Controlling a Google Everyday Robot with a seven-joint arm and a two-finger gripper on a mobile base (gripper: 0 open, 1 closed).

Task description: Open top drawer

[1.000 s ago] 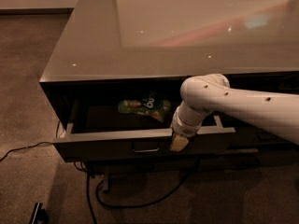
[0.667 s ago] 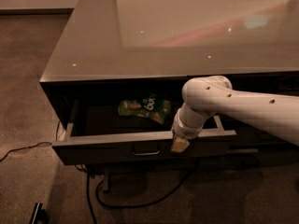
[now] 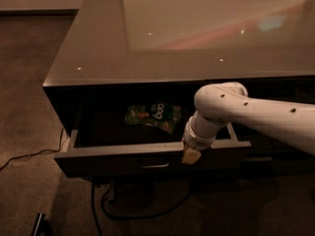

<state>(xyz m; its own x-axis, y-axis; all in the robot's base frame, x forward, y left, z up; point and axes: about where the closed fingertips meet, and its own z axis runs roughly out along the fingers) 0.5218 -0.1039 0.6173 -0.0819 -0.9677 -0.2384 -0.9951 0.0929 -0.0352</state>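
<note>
The top drawer (image 3: 113, 159) is pulled out from under the glossy cabinet top (image 3: 197, 33). Its dark flat front faces me, with a small metal loop handle (image 3: 154, 164) at its centre. A green snack bag (image 3: 152, 116) lies inside the drawer. My gripper (image 3: 191, 155) hangs from the white arm (image 3: 256, 117), which reaches in from the right. It sits at the drawer front's top edge, just right of the handle.
A black cable (image 3: 29, 156) runs across the carpet on the left, and more cable (image 3: 142, 213) loops under the cabinet. A small dark object (image 3: 39, 224) lies on the floor at the bottom left. A second drawer front (image 3: 275, 156) sits to the right.
The drawer has come out slightly further toward me, with the gripper staying at its front edge.
</note>
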